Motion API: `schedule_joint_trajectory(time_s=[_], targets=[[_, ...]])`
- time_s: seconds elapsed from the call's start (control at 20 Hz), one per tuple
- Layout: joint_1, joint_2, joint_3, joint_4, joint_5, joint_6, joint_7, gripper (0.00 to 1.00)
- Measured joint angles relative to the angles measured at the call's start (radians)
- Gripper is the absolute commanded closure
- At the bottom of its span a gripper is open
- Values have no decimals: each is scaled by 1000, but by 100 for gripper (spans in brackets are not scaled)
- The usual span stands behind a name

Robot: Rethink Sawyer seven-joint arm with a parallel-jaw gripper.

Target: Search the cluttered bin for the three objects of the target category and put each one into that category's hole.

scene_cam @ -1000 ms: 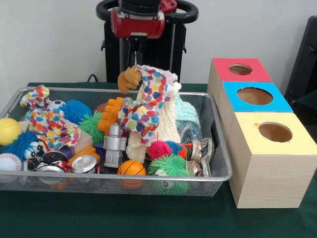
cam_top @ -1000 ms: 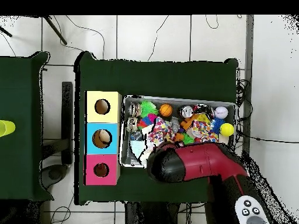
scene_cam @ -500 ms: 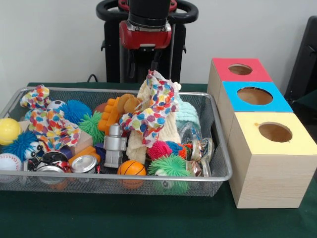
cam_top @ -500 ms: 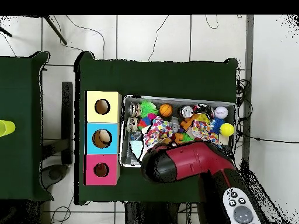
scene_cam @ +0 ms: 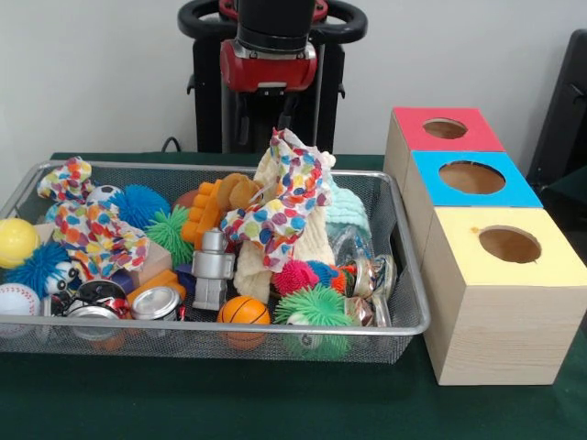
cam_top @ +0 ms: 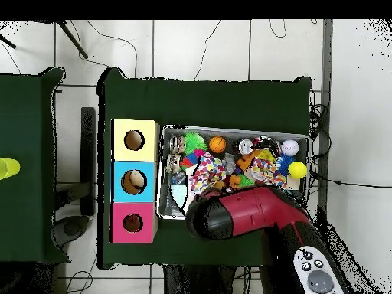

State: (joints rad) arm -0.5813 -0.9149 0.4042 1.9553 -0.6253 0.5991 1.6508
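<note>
Silver wire-mesh metal bin (scene_cam: 394, 197); pale matt wooden box with painted tops (scene_cam: 491, 339); dotted multicoloured cloth (scene_cam: 280, 206); glossy orange plastic block (scene_cam: 204, 213); shiny metal cans (scene_cam: 156, 303); matt green table cover (scene_cam: 275, 399)

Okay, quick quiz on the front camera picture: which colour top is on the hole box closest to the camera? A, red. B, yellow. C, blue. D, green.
B: the yellow-topped box stands nearest, with the blue-topped box behind it and the red-topped box farthest back.
</note>
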Motion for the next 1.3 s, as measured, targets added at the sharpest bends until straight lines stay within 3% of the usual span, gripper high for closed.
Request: schedule_joint_trajectory(time_s=[0.7, 0.95, 1.05, 1.3], targets=[[-192, -11, 82, -4, 2, 73, -49, 0], [-274, -102, 169, 26, 125, 173, -95, 0], [-303, -172, 214, 33, 210, 256, -120, 0], [-295, -231, 250, 33, 235, 305, -135, 0]])
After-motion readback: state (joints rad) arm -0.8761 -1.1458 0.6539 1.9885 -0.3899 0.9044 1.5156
